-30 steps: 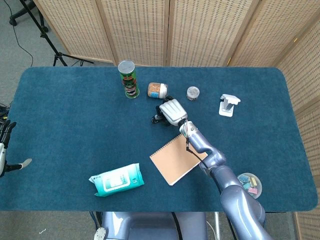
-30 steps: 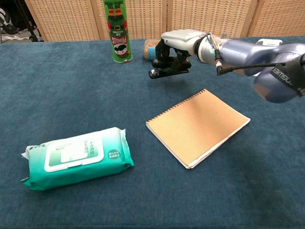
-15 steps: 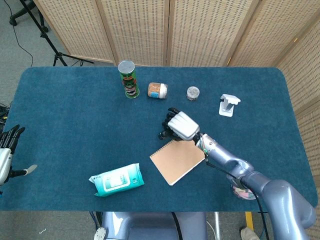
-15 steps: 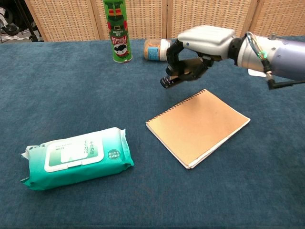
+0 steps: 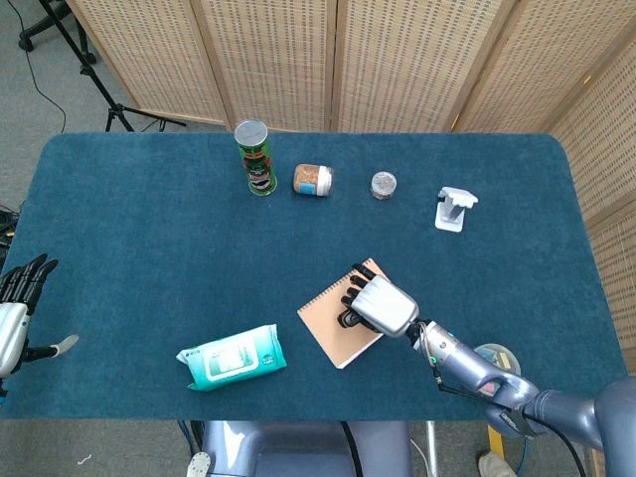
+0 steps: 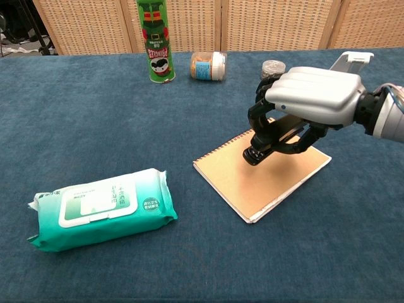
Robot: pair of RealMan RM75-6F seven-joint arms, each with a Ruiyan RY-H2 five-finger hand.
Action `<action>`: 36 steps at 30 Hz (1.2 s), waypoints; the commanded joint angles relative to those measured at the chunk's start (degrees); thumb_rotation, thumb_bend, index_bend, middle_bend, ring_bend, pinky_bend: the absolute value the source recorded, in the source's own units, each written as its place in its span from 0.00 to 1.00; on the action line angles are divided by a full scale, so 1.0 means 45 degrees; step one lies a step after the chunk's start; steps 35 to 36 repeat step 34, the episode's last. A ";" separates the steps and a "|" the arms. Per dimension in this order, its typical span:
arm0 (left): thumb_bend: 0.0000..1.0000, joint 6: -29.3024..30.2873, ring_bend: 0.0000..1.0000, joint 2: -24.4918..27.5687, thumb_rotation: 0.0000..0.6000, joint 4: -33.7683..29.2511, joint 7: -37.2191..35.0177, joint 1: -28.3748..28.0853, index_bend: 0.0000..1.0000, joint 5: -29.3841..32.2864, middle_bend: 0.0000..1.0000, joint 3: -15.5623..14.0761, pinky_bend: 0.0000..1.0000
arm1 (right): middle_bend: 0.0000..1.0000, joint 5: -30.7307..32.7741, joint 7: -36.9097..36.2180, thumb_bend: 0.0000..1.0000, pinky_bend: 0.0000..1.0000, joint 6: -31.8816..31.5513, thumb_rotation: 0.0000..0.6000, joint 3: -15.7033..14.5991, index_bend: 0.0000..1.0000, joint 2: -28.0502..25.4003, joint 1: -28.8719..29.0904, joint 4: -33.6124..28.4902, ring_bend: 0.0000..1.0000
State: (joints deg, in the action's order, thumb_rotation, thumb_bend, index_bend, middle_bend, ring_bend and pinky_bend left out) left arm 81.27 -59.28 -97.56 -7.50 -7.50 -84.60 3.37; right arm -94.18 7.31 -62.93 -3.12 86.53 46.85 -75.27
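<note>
**Observer:** What is the right hand (image 6: 302, 113) carrying?

**Operator:** A small black object (image 6: 260, 149), maybe a clip or stapler; I can't tell which. My fingers (image 6: 273, 129) are clenched around it, and it sticks out below the palm. A second ago I had it up near the far edge of the worktop (image 5: 119, 219), by the lying jar (image 5: 313, 180). Since then I've brought the hand back towards the near edge, so it now hangs over the spiral notebook (image 6: 252, 180).

**Observer:** Is it touching the notebook?

**Operator:** From the chest view the black object looks just above the cover, apart from it. The head view hides the gap under the hand (image 5: 379, 304).

**Observer:** So where does that leave the work?

**Operator:** I judge the carry is nearly over; setting it down is what's left.

**Observer:** And the left hand (image 5: 16, 313)?

**Operator:** At the left edge, fingers spread, holding nothing. The wet wipes pack (image 6: 101, 208) near the front edge, the Pringles can (image 6: 153, 41), the small lidded tin (image 5: 384, 185) and the white holder (image 5: 455, 209) haven't moved.
</note>
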 commanded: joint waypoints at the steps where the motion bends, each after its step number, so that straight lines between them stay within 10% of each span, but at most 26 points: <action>1: 0.00 0.0074 0.00 0.0007 1.00 -0.0005 -0.0016 0.0018 0.00 -0.0071 0.00 -0.0015 0.00 | 0.55 0.0020 0.0159 0.62 0.17 0.0181 1.00 -0.0006 0.56 0.0369 -0.0099 0.0183 0.33; 9: 0.00 0.0060 0.00 0.0055 1.00 -0.0005 -0.0127 0.0009 0.00 -0.0101 0.00 -0.0052 0.00 | 0.49 0.0002 0.0221 0.48 0.17 0.0484 1.00 0.0162 0.53 0.1122 -0.0128 0.0952 0.32; 14: 0.00 0.0085 0.00 0.0058 1.00 0.0018 -0.0160 0.0013 0.00 -0.0071 0.00 -0.0041 0.00 | 0.00 0.0680 0.0027 0.00 0.07 0.1477 1.00 0.0298 0.01 0.0512 -0.0045 -0.0170 0.01; 27: 0.00 0.0276 0.00 0.0171 1.00 0.0008 -0.0431 0.0084 0.00 -0.0436 0.00 -0.0190 0.00 | 0.00 0.0437 0.1211 0.00 0.04 -0.1159 1.00 0.0504 0.00 -0.2692 -0.1685 -0.4440 0.00; 36: 0.00 0.0489 0.00 -0.0049 1.00 0.0291 -0.0249 0.0143 0.00 -0.0430 0.00 -0.0149 0.00 | 0.00 0.0086 0.0402 0.00 0.01 -0.5349 1.00 0.0374 0.00 -0.3437 -0.4361 -0.3558 0.00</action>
